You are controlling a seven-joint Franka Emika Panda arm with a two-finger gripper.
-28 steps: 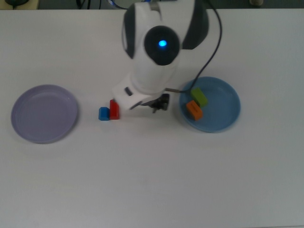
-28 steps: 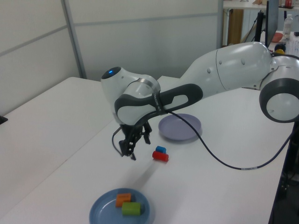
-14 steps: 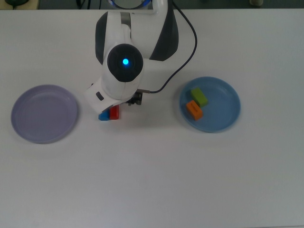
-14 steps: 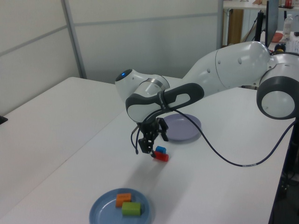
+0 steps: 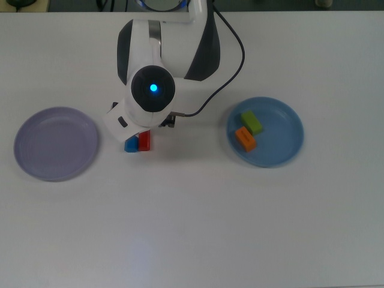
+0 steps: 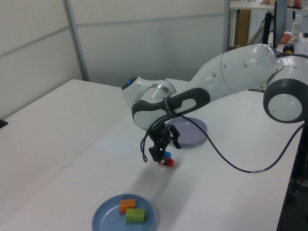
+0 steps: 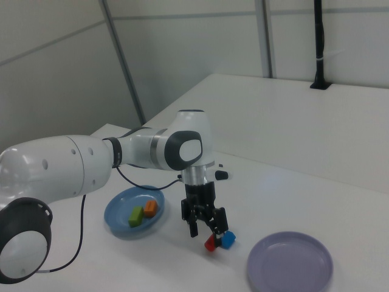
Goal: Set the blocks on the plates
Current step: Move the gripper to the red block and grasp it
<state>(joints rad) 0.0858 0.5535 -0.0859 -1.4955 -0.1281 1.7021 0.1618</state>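
While the green block [image 5: 251, 122] and orange block [image 5: 245, 139] lie on the blue plate [image 5: 288, 150], spread, empty fingers [image 7: 203, 225] hang directly over the red block [image 7: 211, 243], beside the blue cube [image 7: 228, 239], at mid-frame on the table [image 5: 192, 228].

White table [image 5: 192, 228] carries everything. Lavender plate [image 5: 56, 144] at the top view's left, bare. Light blue plate [image 5: 265, 131] at the top view's right. Between them, directly on the tabletop, blue cube [image 5: 131, 146] and red block [image 5: 144, 142] side by side, touching, nearer the lavender plate.
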